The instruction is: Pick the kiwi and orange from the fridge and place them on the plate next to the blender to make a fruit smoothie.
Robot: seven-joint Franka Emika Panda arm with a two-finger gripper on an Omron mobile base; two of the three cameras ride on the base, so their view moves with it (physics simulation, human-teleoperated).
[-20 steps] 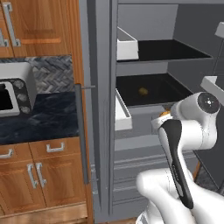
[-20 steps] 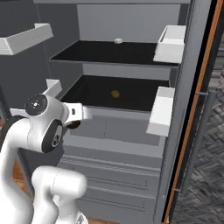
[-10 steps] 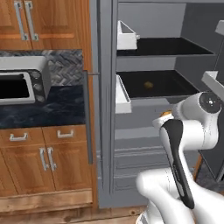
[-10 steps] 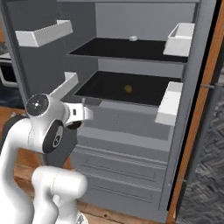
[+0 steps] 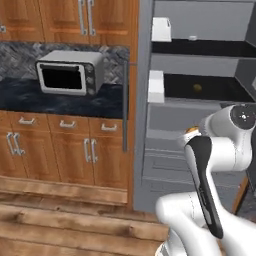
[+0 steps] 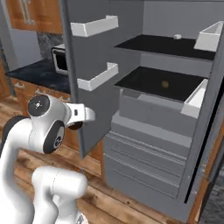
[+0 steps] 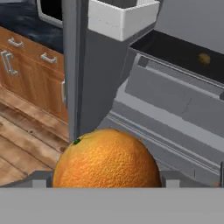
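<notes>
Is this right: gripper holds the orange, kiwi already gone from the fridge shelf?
Half right. The gripper does hold the orange, but the kiwi is not gone: the hand view shows it lying on the fridge's lower black shelf.

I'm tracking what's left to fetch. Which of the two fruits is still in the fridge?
The kiwi, the small dull brown one alone on the lower black shelf. The bright orange sits between the pincer fingers, outside the fridge.

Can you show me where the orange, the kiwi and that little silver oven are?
orange [image 7: 106,158]: hand view, middle of its peel.
kiwi [image 5: 197,88]: left base view, centre of the fruit on the lower black shelf.
silver oven [image 5: 65,78]: left base view, its dark door.
</notes>
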